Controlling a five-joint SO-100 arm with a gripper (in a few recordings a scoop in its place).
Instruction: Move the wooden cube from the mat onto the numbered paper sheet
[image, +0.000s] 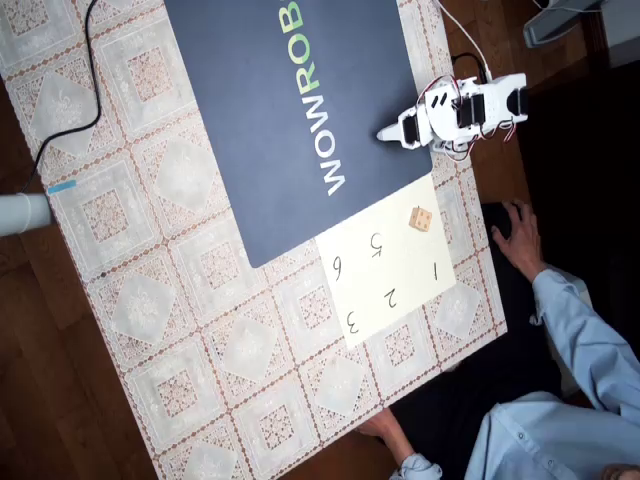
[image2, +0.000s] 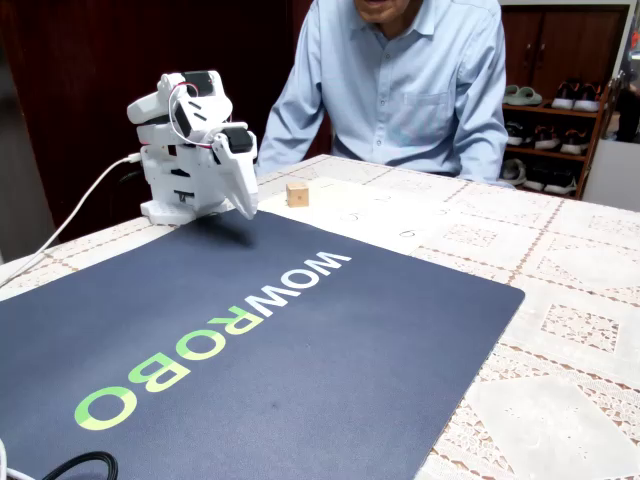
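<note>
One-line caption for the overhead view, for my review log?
Wooden cube rests on the numbered paper sheet; the white gripper hangs over the mat.

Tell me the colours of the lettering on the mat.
White "WOW" and green "ROBO" on the dark navy mat, clearest in the fixed view.

A lace-patterned tablecloth (image: 170, 300), a seated person's blue shirt (image2: 410, 80), a black cable (image: 88, 70)

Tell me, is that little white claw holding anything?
Nothing. The gripper hangs over the mat, and the wooden cube sits apart on the numbered paper sheet.
</note>
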